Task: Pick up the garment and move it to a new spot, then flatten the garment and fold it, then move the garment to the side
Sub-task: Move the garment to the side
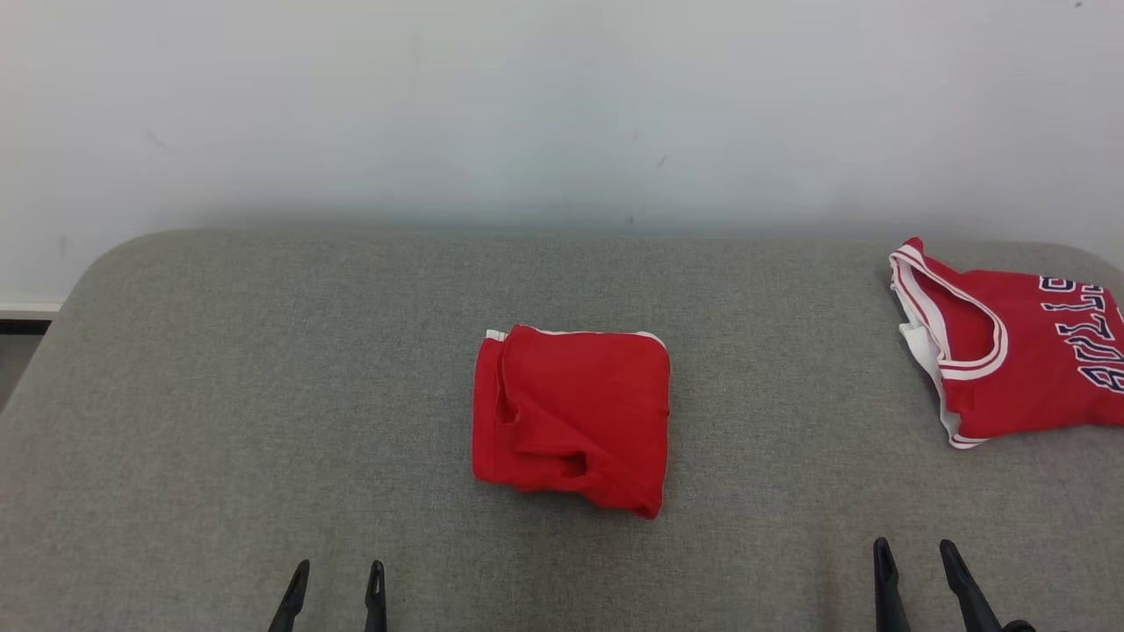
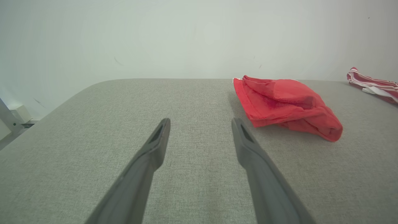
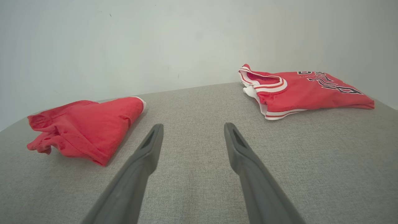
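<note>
left claw (image 1: 339,570) and right claw (image 1: 915,548) gape; garment (image 1: 571,417) ahead between them

My head camera looks down from above near edge of grey fabric-covered table (image 1: 219,351), facing far white wall (image 1: 527,105). My wrist cameras sit low, close over tabletop, facing far too. All three share folded plain red cloth garment (image 1: 571,417) mid-table.

Table (image 1: 219,395): grey woven cloth, matt, coarse-grained; folded garment (image 1: 571,417), centre: red cloth, soft, matt, faintly fuzzy; jersey (image 1: 1019,360), 3 o'clock: smoother red knit with white banded trim; left gripper (image 1: 340,563), 7 o'clock, and right gripper (image 1: 914,542), 5 o'clock: dark, smooth, matt, plastic-looking; wall (image 1: 562,105): pale, smooth, matt.
</note>
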